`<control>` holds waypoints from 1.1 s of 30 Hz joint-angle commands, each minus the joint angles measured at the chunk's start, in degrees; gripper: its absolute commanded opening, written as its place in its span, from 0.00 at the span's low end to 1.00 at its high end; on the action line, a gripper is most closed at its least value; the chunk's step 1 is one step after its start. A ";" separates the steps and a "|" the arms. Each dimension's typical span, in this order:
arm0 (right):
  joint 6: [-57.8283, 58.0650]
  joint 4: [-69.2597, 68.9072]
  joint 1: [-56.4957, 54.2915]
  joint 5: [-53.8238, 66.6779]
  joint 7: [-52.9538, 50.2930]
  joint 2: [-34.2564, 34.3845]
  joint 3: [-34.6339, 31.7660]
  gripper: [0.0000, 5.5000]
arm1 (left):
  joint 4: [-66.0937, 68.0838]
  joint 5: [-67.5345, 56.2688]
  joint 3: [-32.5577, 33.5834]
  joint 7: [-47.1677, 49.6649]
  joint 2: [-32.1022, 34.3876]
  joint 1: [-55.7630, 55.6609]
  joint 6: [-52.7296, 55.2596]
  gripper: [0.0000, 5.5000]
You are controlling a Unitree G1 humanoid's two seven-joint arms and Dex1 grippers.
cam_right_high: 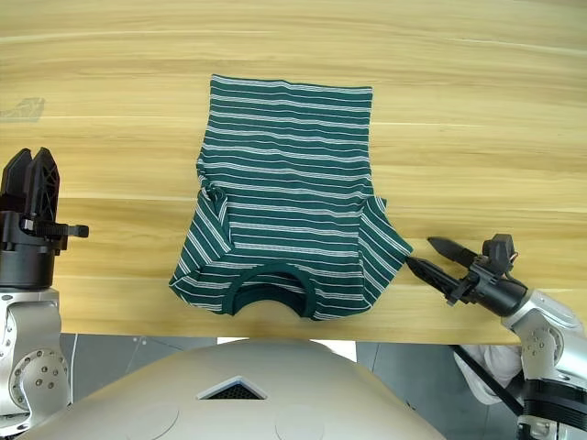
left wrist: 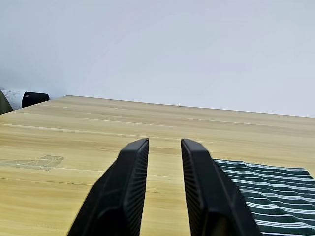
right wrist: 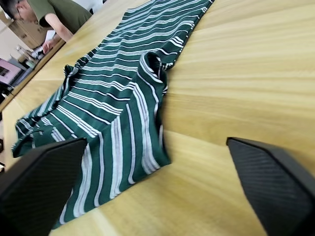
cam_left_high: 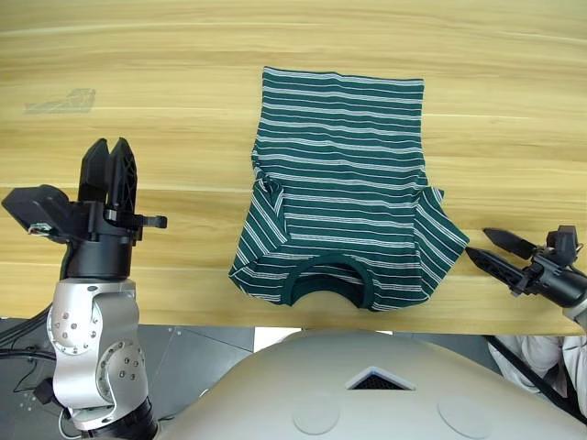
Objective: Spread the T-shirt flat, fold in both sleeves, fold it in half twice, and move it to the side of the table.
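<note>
The green striped T-shirt (cam_left_high: 344,183) lies mid-table (cam_left_high: 138,55), collar near. The right gripper (cam_left_high: 479,242) gapes wide and empty just beside the bunched right sleeve (cam_left_high: 438,234). It should pinch the sleeve's outer edge and fold it leftward. The left gripper (cam_left_high: 110,147) hangs left, slightly parted, empty.

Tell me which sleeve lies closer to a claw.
The right sleeve: its outer edge lies right by the tips of the open right claw. The left sleeve, bunched inward, sits well away from the left claw.

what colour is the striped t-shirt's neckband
Solid dark green neckband on the green, white-striped T-shirt; clearest in left eye view.
</note>
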 commanded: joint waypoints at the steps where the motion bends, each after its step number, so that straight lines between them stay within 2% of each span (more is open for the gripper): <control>1: -1.31 2.54 0.50 -4.27 0.72 -0.58 2.50 0.80 | -0.05 1.88 -1.31 -0.20 -0.47 0.21 0.58 0.22; 10: -4.50 2.88 0.19 -6.27 4.44 -0.90 5.76 0.51 | 1.69 5.34 -4.19 -0.83 -1.48 -0.65 0.31 0.22; 25: -10.13 9.13 -3.44 -9.84 3.03 0.47 7.00 0.01 | 5.40 8.56 -7.50 -2.08 -4.08 -0.31 -1.36 0.22; 33: -10.47 7.83 -3.55 -8.66 3.98 0.84 7.17 0.00 | 6.79 9.94 -8.14 -2.70 -4.31 -0.48 -2.30 0.22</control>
